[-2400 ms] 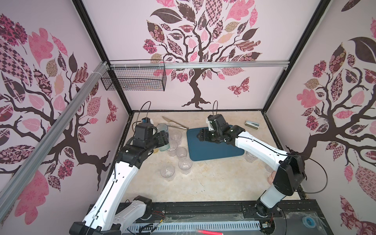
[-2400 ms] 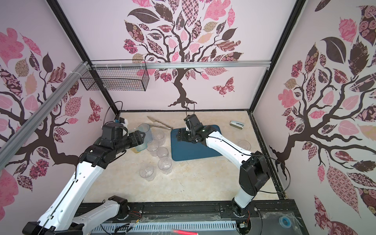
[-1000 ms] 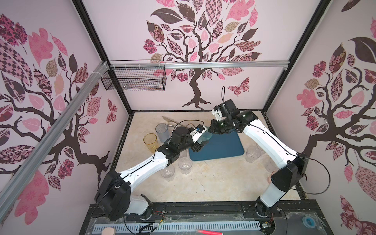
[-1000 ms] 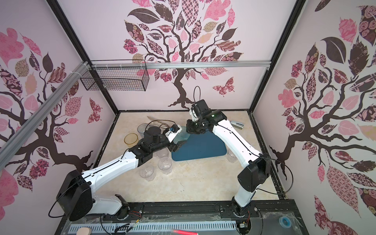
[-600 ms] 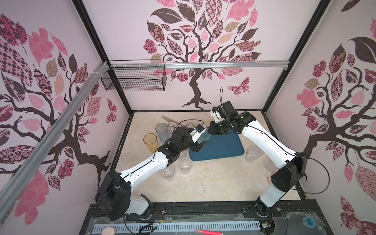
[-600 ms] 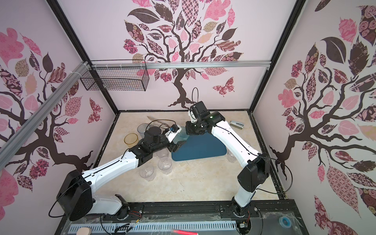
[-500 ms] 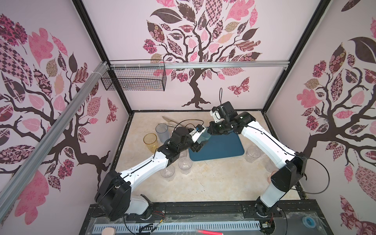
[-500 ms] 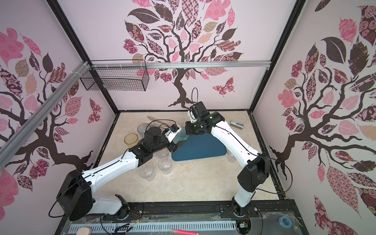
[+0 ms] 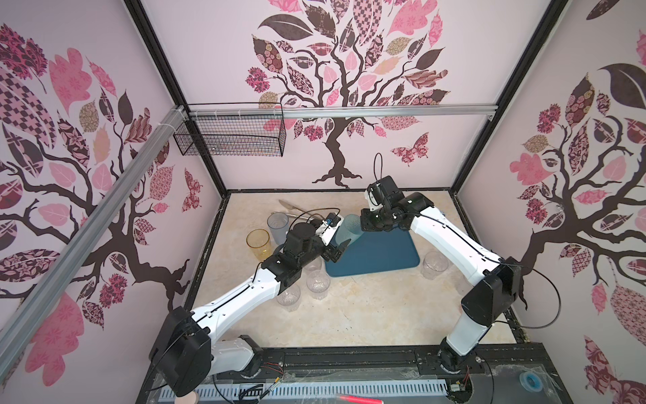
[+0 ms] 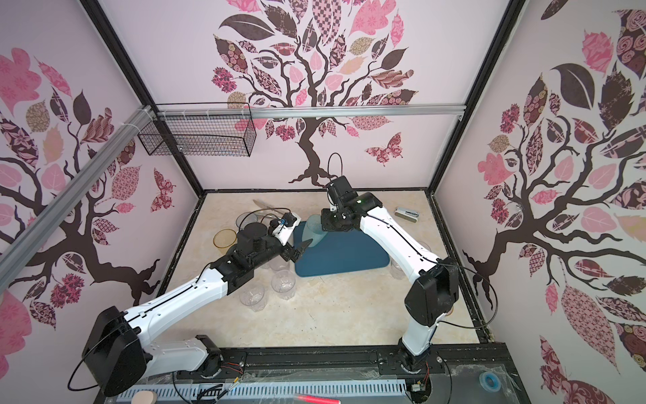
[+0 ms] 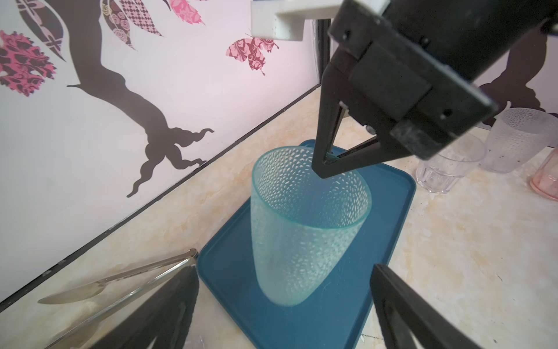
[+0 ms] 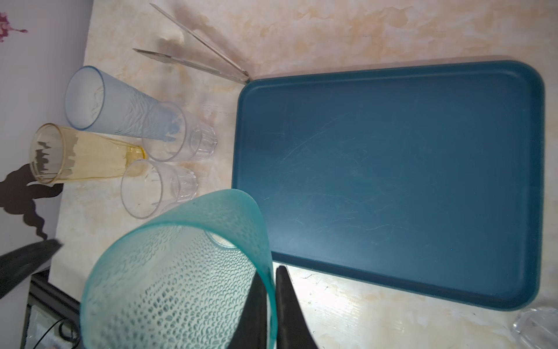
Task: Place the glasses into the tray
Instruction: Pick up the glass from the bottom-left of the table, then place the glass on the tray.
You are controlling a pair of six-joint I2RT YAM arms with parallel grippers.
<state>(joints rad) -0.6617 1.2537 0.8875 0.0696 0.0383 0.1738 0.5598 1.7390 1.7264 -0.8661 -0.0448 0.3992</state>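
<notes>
A teal-green dimpled glass (image 9: 349,229) (image 10: 314,232) hangs tilted over the left end of the dark teal tray (image 9: 384,252) (image 10: 349,255). My right gripper (image 9: 363,226) (image 11: 321,169) (image 12: 273,272) is shut on its rim (image 12: 265,241), one finger inside and one outside. I cannot tell whether the glass's base (image 11: 283,290) touches the tray (image 11: 229,272). My left gripper (image 9: 337,252) (image 11: 282,281) is open, its fingers (image 11: 181,290) wide apart on either side of the glass's lower part and clear of it. The tray (image 12: 392,181) holds nothing else.
An amber glass (image 9: 258,243) and a blue-grey one (image 9: 278,227) stand left of the tray, with short clear glasses (image 9: 318,283) in front. A clear glass (image 9: 434,264) stands right of it, with a pinkish one (image 11: 546,181) beyond. Metal tongs (image 9: 293,208) lie behind, a stapler (image 10: 407,214) at back right.
My left gripper has opened wider and let go of the teal-green glass. The right gripper has shut on its rim and now carries it alone.
</notes>
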